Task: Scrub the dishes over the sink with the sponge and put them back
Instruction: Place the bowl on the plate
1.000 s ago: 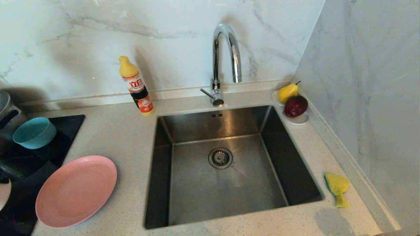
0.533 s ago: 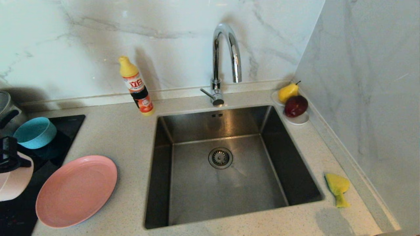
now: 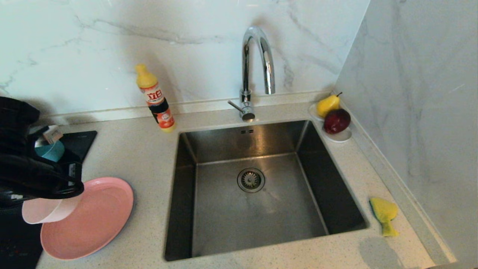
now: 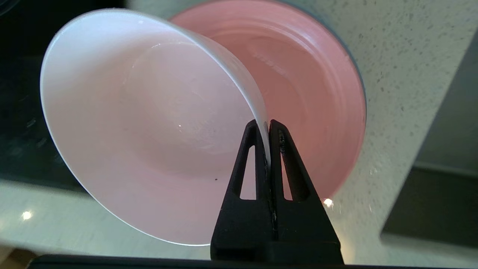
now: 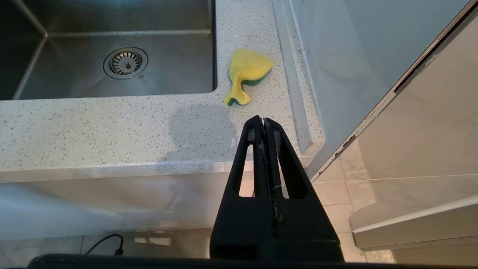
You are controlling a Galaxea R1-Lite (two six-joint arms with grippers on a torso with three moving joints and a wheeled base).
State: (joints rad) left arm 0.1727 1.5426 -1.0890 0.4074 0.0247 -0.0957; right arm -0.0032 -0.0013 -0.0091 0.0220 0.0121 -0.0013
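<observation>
Our left hand (image 4: pixel 269 125) pinches the pale pink bowl (image 4: pixel 149 127) by its rim, above the salmon-pink plate (image 3: pixel 101 216) at nine o'clock from the sink (image 3: pixel 254 186). Our right hand (image 5: pixel 264 121) is closed together, with the sponge (image 5: pixel 246 73) lying near at twelve o'clock on the counter (image 5: pixel 112 127)

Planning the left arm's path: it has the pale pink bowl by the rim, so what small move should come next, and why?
Probably lower the pale pink bowl onto the salmon-pink plate and let go. The left gripper is shut on its rim, and the bowl hangs over the salmon-pink plate. The sponge lies untouched beside the sink.
</observation>
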